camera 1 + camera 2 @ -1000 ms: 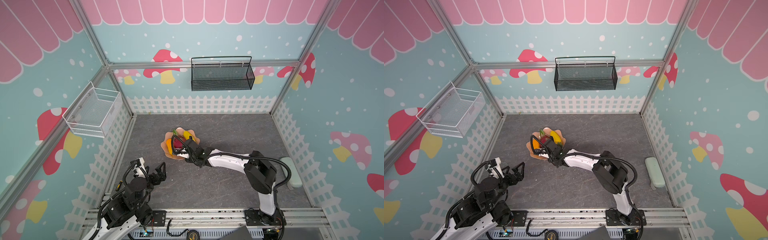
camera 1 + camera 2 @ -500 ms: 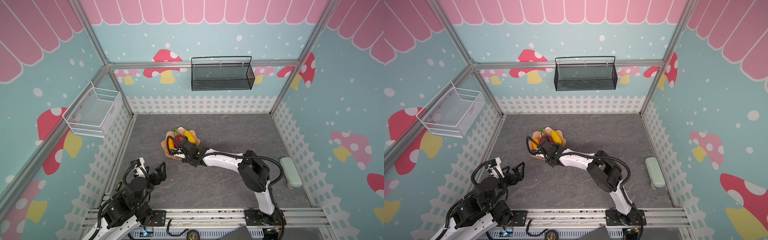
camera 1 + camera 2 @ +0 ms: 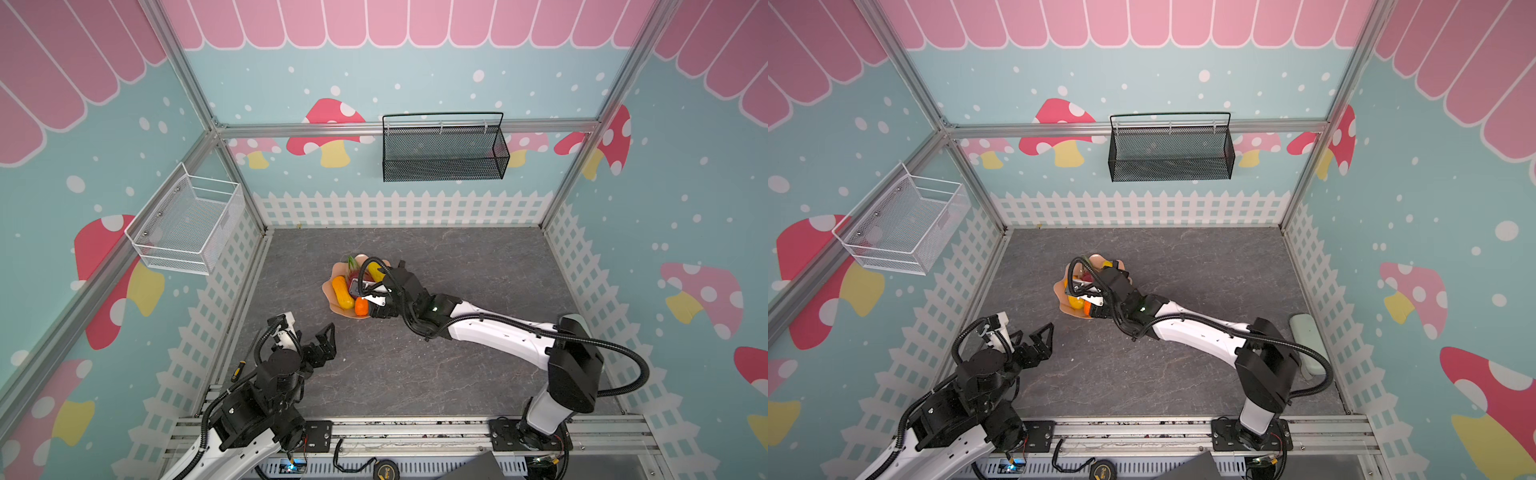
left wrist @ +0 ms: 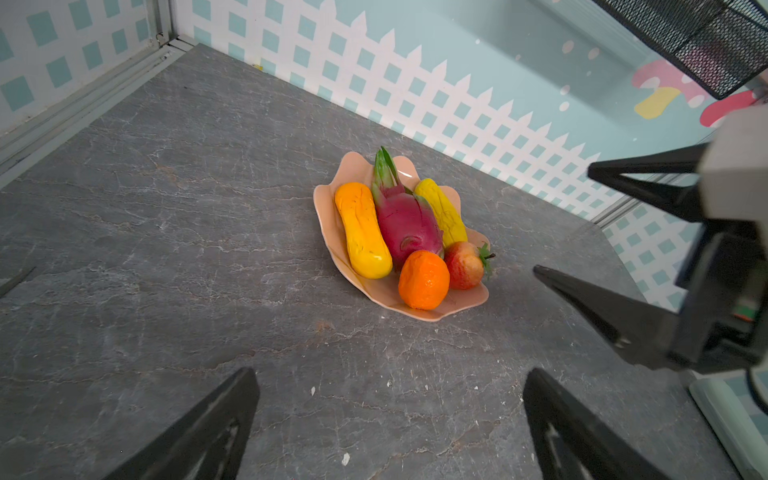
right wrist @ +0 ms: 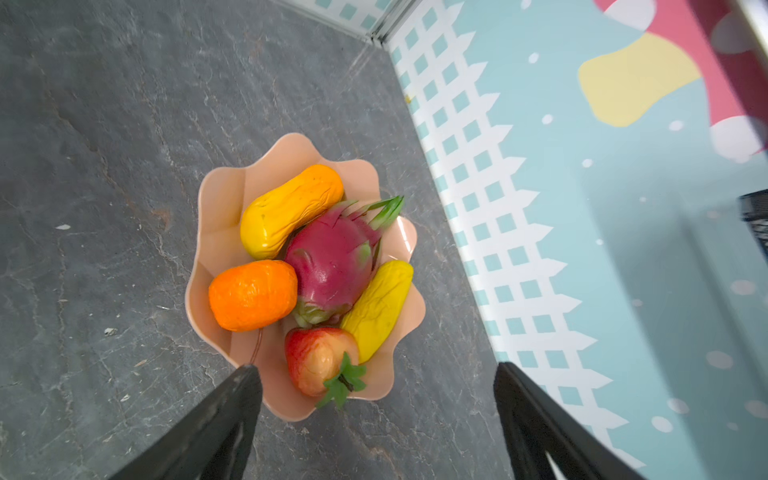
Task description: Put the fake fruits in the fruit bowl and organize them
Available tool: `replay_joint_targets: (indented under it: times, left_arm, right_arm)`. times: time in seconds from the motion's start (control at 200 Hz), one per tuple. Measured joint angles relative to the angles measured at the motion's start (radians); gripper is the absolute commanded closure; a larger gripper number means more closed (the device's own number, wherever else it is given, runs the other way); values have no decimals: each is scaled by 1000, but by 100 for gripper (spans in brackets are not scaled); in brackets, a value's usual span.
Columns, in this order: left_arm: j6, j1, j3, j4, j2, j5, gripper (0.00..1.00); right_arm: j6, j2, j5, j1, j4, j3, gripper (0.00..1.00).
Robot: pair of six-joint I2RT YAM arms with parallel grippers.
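Note:
The peach-pink scalloped fruit bowl (image 5: 216, 187) sits mid-table (image 3: 335, 305). All the fake fruits lie in it: a magenta dragon fruit (image 5: 332, 262) in the middle, an orange-yellow oblong fruit (image 5: 291, 208), a yellow oblong fruit (image 5: 378, 307), a round orange (image 5: 251, 295) and a red strawberry (image 5: 318, 359). My right gripper (image 5: 376, 370) hovers open over the bowl's strawberry side (image 3: 362, 296), holding nothing. My left gripper (image 4: 390, 374) stands open and empty over bare table at the front left (image 3: 309, 336), well short of the bowl (image 4: 436, 316).
A white wire basket (image 3: 187, 224) hangs on the left wall and a black mesh basket (image 3: 444, 151) on the back wall. A pale green object (image 3: 1306, 340) lies by the right wall. White picket-fence walls enclose the grey table.
The right gripper's jaws have gone from nearly shut to wide open over the bowl. The left arm has not moved.

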Motion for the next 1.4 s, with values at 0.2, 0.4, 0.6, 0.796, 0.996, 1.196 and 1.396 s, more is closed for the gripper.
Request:
replay_joint_targets:
  times: [0.2, 0.4, 0.6, 0.796, 0.996, 1.196, 1.396]
  left_arm:
    - [8, 4, -43, 89, 94, 3, 1]
    - [49, 42, -68, 144, 214, -15, 1]
    - [117, 126, -70, 189, 242, -105, 0]
    - [204, 211, -113, 386, 311, -255, 0]
    - [321, 426, -115, 692, 641, -292, 0]
    - [352, 576, -164, 1032, 924, -183, 0]
    - [468, 595, -182, 1345, 1071, -89, 0]
  right_arm:
    - [217, -166, 4, -98, 59, -208, 10]
    - [559, -475, -51, -370, 88, -537, 5]
    - [745, -743, 43, -556, 89, -797, 2]
    - [770, -742, 207, -690, 211, -874, 2]
    - [669, -434, 286, -744, 528, -913, 2]
    - [578, -225, 241, -803, 806, -946, 2]
    - [476, -169, 134, -845, 1070, -973, 2]
